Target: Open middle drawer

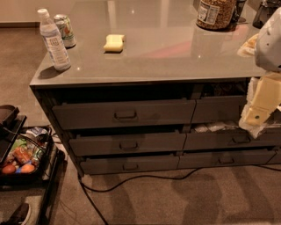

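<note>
Grey counter (175, 52) carried bottle (52, 39) & sponge (114, 43); middle drawer (127, 143) below. Gripper (257, 116) hung at rt edge, off drawer; grip was open.

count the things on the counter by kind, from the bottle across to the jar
bottle: 1
can: 1
sponge: 1
jar: 1
total: 4
The gripper hangs at the right edge, in front of the right-hand drawers.
</note>
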Tool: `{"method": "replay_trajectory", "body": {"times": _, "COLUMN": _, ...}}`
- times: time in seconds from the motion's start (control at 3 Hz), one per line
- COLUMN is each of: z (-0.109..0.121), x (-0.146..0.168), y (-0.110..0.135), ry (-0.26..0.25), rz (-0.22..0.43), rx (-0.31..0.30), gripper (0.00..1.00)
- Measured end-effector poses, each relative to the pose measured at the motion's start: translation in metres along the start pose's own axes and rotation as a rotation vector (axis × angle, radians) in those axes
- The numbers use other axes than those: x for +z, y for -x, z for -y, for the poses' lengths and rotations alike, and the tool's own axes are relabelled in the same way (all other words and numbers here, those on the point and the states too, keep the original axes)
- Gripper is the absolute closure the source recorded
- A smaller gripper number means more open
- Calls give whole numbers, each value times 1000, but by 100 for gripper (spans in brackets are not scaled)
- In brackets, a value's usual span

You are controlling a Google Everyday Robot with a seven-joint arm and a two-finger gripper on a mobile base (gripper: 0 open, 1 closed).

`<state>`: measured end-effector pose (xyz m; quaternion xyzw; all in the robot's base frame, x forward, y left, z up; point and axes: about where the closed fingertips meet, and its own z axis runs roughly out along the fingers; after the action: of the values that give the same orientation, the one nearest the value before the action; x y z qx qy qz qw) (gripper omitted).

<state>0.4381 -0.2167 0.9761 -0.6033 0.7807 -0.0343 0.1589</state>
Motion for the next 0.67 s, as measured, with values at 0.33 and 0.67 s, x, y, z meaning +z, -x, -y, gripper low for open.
{"method": "replay_trajectory", "body": {"times": 0.33, "z": 0, "x": 0, "y": 0, "ry": 0, "rz": 0, "rx": 0, "gripper": 0}}
{"method": "replay_trajectory", "body": {"times": 0.67, "z": 0, "x": -2, "y": 3, "ry": -20, "rz": 12, "rx": -8, "gripper": 0}}
